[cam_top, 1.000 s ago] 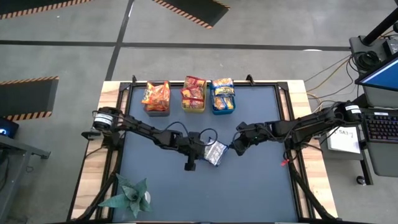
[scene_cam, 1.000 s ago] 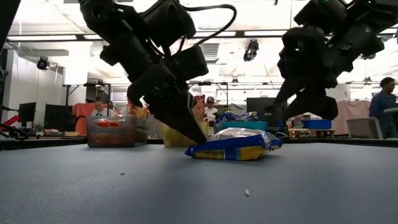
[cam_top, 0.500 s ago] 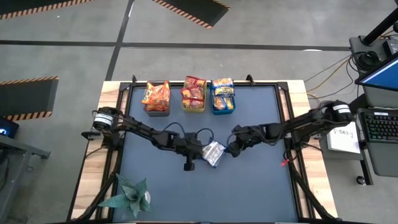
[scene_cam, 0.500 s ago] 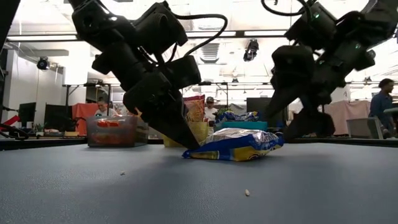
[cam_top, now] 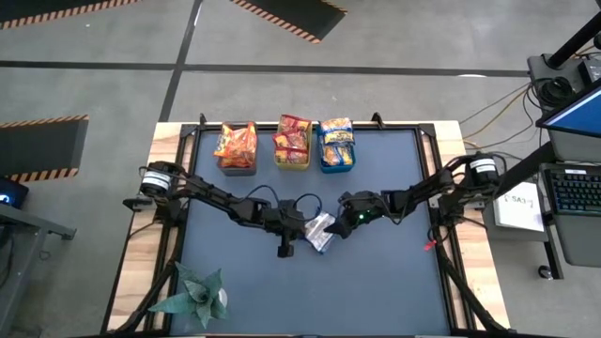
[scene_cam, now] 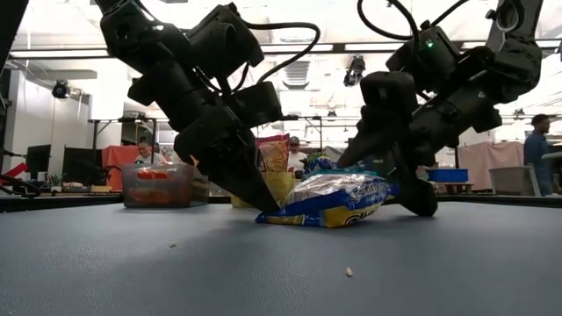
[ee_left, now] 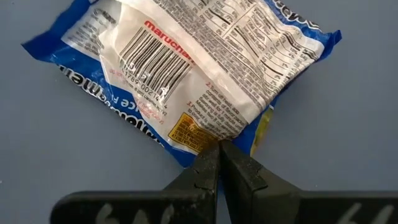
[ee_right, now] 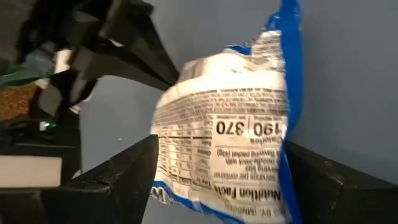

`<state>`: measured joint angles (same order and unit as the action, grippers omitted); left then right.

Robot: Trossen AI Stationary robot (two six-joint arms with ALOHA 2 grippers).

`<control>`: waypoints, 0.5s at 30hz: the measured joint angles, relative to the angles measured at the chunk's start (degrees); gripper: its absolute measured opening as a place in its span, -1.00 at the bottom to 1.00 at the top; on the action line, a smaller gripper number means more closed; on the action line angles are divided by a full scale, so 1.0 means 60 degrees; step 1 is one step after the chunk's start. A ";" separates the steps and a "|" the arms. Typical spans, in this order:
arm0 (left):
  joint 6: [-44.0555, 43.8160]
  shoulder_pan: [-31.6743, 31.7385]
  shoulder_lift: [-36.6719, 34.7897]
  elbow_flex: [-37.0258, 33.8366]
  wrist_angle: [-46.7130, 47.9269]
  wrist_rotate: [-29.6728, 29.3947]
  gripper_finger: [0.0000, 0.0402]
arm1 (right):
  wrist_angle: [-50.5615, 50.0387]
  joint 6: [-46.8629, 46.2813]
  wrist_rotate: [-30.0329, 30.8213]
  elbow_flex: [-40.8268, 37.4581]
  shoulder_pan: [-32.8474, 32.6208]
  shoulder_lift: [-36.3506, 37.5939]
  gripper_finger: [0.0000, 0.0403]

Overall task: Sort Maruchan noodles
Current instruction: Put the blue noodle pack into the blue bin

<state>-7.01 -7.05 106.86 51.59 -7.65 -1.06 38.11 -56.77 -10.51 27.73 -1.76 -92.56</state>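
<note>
Blue-and-yellow noodle packet (cam_top: 320, 232) lies mid-table, back side up. Left gripper (cam_top: 307, 228) pinches its edge at 9 o'clock, fingers closed. Right gripper (cam_top: 340, 223) straddles its 3 o'clock end, fingers wide.

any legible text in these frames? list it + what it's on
"maruchan": red, above the barcode on the back of the noodle packet the left gripper pinches.
"190" and "370", "Nutrition Facts": same packet's panel, seen upside down between the right gripper fingers.
Barcode digits, ingredient print, bin packets: too small or blurred.
</note>
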 joint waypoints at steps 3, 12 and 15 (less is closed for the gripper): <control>0.0000 0.0000 0.0002 0.0000 -0.0041 -0.0006 -1.00 | 0.0273 0.0209 -0.0086 0.0002 0.0010 0.0032 0.38; 0.0004 0.0005 0.0020 -0.0007 -0.0345 -0.0121 -1.00 | 0.0325 0.0603 -0.0125 0.0004 0.0033 0.0323 -0.01; 0.0004 0.0007 0.0020 -0.0007 -0.0419 -0.0322 -1.00 | 0.0337 0.0705 -0.0087 0.0004 0.0033 0.0322 -0.18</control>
<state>-6.98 -7.01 106.98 51.55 -10.16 -2.99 40.13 -52.53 -11.03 27.75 -1.56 -90.63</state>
